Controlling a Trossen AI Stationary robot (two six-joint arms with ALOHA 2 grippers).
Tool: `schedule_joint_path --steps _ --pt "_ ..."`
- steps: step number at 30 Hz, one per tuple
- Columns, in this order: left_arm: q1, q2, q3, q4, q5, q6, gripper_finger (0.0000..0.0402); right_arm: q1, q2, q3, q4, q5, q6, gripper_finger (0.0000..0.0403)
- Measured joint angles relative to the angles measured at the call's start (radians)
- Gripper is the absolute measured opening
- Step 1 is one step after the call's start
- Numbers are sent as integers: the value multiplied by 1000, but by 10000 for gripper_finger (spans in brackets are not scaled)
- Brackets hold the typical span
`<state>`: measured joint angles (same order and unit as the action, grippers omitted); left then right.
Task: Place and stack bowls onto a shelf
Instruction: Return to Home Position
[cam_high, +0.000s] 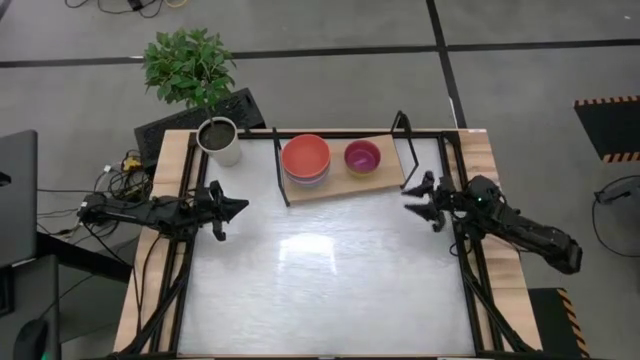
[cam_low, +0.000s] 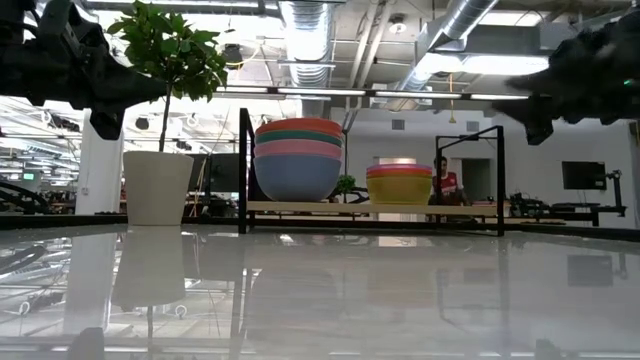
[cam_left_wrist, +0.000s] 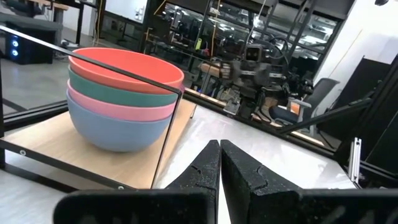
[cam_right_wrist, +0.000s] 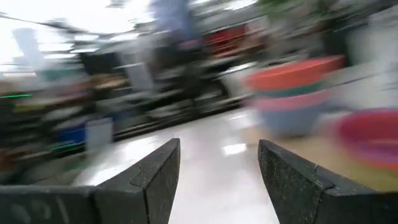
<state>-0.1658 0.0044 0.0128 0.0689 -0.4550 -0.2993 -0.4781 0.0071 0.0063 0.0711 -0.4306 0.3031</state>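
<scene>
On the wooden shelf (cam_high: 340, 182) at the table's far side stand two stacks of bowls. The left stack (cam_low: 298, 158) has a blue bowl at the bottom, then pink, teal and orange-red (cam_left_wrist: 124, 68) on top. The right stack (cam_low: 399, 184) is yellow under a pink-purple bowl (cam_high: 362, 156). My left gripper (cam_high: 238, 207) hovers shut above the table's left side, holding nothing. My right gripper (cam_high: 410, 199) hovers open above the table's right side, near the shelf's right end; its view (cam_right_wrist: 217, 168) is blurred.
A white plant pot (cam_high: 219, 140) with a leafy plant stands at the far left corner, left of the shelf. The shelf's black end frames (cam_high: 405, 135) rise above the board. Bare white tabletop (cam_high: 330, 280) lies between and in front of the arms.
</scene>
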Motion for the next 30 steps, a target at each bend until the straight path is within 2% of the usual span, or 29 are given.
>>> schedule_joint_path --steps 4,6,13,30 --pt "0 0 0 0 1 0 0 44 0 0 -50 409 -43 242" --pt "0 0 0 0 1 0 0 51 9 0 -45 480 -37 242" --pt "0 0 0 0 3 0 0 51 36 -1 -56 440 -40 242" --pt "0 0 0 -1 3 0 0 51 39 -1 -56 433 -42 242"
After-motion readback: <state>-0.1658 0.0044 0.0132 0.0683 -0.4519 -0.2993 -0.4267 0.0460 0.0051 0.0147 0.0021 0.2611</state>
